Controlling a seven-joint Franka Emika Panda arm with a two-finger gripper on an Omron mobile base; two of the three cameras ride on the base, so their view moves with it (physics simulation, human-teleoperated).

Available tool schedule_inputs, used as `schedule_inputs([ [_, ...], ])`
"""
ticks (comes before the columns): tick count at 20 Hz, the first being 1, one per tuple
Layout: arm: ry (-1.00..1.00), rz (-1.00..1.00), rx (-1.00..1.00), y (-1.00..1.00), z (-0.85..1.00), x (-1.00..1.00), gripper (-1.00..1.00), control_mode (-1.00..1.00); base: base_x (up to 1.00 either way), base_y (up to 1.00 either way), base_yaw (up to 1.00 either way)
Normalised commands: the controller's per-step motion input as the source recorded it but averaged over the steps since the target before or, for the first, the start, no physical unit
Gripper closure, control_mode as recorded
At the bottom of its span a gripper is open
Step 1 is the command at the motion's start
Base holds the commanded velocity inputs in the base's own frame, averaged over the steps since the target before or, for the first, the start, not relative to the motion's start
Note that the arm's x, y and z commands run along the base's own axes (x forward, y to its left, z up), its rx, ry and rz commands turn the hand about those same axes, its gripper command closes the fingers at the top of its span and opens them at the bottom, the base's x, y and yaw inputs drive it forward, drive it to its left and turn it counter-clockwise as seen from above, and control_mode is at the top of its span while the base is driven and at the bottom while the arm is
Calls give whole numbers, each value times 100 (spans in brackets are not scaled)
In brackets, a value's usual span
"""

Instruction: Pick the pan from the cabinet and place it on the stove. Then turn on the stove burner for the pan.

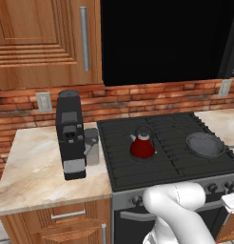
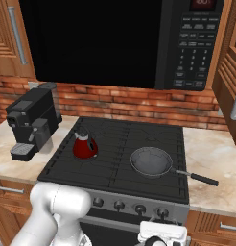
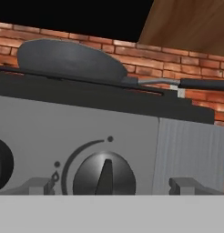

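Observation:
The dark grey pan (image 2: 151,161) sits flat on the front right burner of the black stove (image 2: 110,175), its long handle (image 2: 196,177) pointing right over the counter. It also appears as the pan (image 1: 205,144) and, from below, the pan (image 3: 70,59). My gripper (image 3: 111,185) is open, low in front of the stove's steel front. Its fingertips (image 3: 38,184) stand wide apart on either side of a round knob (image 3: 104,175) without touching it. The hand (image 2: 160,234) hangs below the right end of the knob row (image 2: 139,209). The cabinet (image 2: 229,72) door at the right stands open.
A red kettle (image 2: 85,145) stands on the front left burner. A black coffee machine (image 1: 70,133) is on the left counter (image 1: 33,171). The black microwave (image 2: 115,43) hangs over the stove. A closed upper cabinet (image 1: 38,43) is at the left, with drawers (image 1: 66,215) below.

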Motion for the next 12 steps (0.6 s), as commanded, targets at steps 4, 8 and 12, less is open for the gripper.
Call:
schedule_inputs([
  [4, -5, -1, 0, 0, -1, 0, -100, -100, 0, 0, 0],
  [8, -3, -1, 0, 0, 0, 0, -100, -100, 0, 0, 0],
  [12, -1, -1, 0, 0, 0, 0, -100, -100, 0, 0, 0],
])
